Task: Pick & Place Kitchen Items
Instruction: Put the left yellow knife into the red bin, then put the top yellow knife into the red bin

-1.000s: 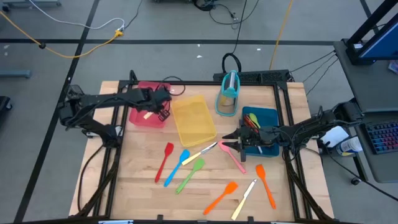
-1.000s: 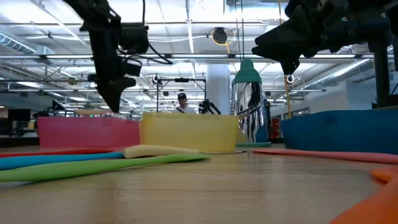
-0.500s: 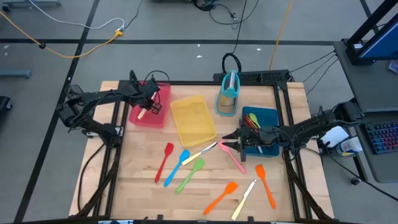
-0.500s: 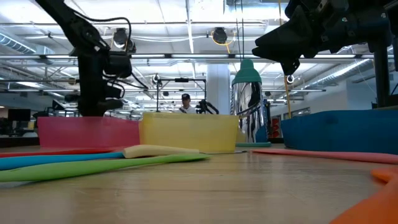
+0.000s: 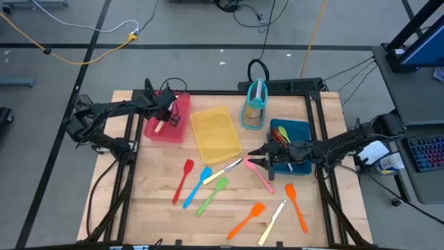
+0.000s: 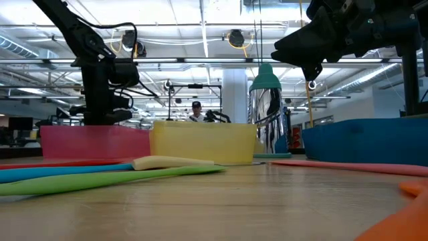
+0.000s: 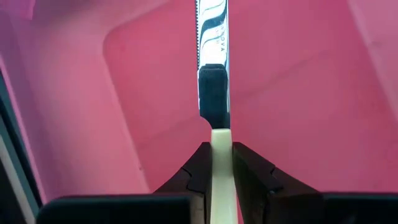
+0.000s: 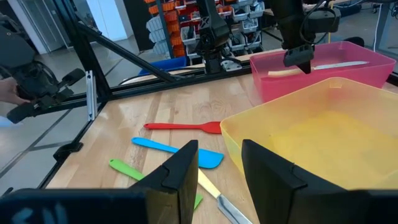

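Near edge of your desk (image 5: 159, 215), at 6 o'clock: two orange spatulas (image 5: 248, 219) and a cream-handled knife (image 5: 272, 222) lie loose. Just beyond, toward centre, you have a red spatula (image 5: 183, 180), a blue spatula (image 5: 197, 186), a green spatula (image 5: 212, 195), a second cream-handled knife (image 5: 227, 171) and a pink spatula (image 5: 258, 173), all flat on the wood.

Your right gripper (image 5: 254, 163) hangs at about 3 o'clock beside the blue tray (image 5: 303, 128). Its jaws stand open and hold nothing. The pink spatula lies directly beneath and just ahead of it, long axis running from 11 toward 5 o'clock. Judged from this layout, the right arm is the nearer one for the loose items.

Further back, at 10 o'clock, your left gripper (image 7: 216, 163) sits over the red tray (image 5: 154, 131). Its jaws are closed on the cream handle of a held knife (image 7: 212, 68), blade pointing straight ahead from the jaws over the tray floor. The likely next step is release; whether the blade touches the tray cannot be told.

At 12 o'clock stand the yellow tray (image 5: 216, 133) and the teal holder (image 5: 254, 104).
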Controlling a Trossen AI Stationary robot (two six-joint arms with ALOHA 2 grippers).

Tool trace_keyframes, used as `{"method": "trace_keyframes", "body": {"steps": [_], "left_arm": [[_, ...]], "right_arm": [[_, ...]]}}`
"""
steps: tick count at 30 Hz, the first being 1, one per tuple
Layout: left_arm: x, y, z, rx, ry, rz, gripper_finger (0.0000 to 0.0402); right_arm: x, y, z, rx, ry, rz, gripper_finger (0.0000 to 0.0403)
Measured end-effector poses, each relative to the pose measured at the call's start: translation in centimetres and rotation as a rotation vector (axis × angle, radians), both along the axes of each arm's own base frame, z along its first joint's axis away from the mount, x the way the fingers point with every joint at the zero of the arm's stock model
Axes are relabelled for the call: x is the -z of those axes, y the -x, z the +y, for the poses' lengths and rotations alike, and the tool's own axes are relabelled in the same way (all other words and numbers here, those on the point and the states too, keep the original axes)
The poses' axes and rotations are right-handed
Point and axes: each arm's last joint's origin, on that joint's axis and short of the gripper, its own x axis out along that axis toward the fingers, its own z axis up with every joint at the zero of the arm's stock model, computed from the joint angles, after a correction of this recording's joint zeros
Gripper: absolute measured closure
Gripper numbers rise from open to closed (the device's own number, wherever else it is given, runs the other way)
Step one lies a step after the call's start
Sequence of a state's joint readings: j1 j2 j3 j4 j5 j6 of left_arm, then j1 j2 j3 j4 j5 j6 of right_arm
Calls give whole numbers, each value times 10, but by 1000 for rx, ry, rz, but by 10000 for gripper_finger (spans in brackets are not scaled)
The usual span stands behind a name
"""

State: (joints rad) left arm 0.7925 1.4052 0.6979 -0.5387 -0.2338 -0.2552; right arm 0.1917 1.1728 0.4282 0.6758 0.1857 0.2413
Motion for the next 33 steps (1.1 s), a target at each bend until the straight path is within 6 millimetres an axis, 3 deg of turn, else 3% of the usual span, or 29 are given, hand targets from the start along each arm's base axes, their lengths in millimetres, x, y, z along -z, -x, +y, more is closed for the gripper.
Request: {"method": "trace_keyframes", "body": {"steps": [7, 17, 23, 27, 33], "left_arm": [[0, -1, 1, 23, -11, 2, 346], [-1, -1, 2, 38, -21, 2, 263], [-1, -2, -1, 54, 6, -13, 250], [-14, -4, -6, 80, -40, -70, 265], [-56, -4, -35, 164, -164, -239, 286]], "right_arm": [[0, 0, 0, 0, 0, 0, 287], [0, 0, 0, 5, -34, 0, 287], [0, 0, 0, 3, -38, -1, 287], [1, -1, 0, 11, -100, 4, 287], [13, -8, 11, -30, -89, 19, 284]]}}
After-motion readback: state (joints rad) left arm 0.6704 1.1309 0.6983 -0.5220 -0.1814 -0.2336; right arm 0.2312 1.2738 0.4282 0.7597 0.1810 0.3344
